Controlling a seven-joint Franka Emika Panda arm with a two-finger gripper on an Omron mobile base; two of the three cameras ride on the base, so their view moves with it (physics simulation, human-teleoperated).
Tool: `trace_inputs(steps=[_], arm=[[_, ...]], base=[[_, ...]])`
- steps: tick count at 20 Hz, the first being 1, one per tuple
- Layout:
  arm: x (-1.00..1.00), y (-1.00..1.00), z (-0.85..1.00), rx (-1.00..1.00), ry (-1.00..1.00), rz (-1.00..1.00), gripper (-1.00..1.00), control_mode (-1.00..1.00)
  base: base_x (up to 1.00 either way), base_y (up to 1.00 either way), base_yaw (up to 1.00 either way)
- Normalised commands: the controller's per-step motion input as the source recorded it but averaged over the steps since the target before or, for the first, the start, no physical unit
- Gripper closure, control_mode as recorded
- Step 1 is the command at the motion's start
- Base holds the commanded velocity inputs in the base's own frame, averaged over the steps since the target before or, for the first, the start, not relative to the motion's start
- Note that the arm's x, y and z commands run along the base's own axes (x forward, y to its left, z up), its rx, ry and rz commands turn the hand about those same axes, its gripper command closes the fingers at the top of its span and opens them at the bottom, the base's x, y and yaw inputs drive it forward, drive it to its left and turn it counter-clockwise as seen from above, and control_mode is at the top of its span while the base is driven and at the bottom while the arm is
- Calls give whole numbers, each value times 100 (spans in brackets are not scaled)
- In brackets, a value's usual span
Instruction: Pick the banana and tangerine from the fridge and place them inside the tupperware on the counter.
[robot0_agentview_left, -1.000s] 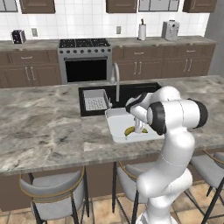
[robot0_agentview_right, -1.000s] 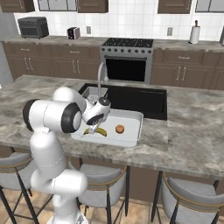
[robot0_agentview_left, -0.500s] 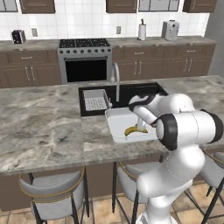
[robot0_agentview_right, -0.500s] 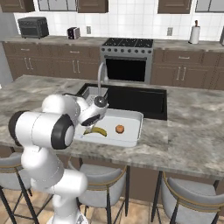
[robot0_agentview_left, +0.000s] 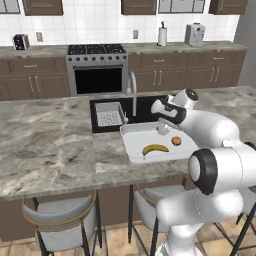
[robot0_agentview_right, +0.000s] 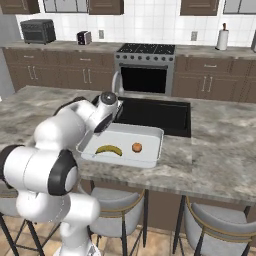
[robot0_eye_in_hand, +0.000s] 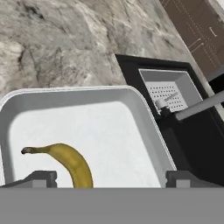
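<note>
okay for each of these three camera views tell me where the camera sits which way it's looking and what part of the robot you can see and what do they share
Left base view: behind the arm to its left, facing forward and down over the grey-beige marbled counter; white arm at lower right.
Right base view: behind to its right, same direction; arm at lower left, over the shallow white rectangular tupperware.
Hand view: on the hand, looking into the tupperware; grey fingertips at the bottom.
Shared: curved yellow banana in the tupperware; both base views show the small round orange tangerine.

The counter (robot0_agentview_left: 55, 150) looks like hard stone, grey-beige with dark swirly marks and a soft shine. The tupperware (robot0_agentview_left: 131, 150) looks like smooth white plastic, a bit dull. The banana (robot0_agentview_left: 155, 148) has smooth yellow skin. The sink (robot0_agentview_right: 172, 120) is black and dull. The faucet (robot0_agentview_left: 133, 90) looks like shiny metal.
</note>
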Motion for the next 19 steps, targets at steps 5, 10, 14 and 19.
trace_inputs(steps=[5,10,14,19], arm=[[-28,0,74,2,0,-1,-100,-100],[-59,0,47,18,0,-14,-100,-100],[-80,0,27,15,-2,-28,-100,-100],[-88,0,30,17,-7,-37,-100,-100]], base=[[0,0,0],[0,0,0],[0,0,0],[0,0,0]])
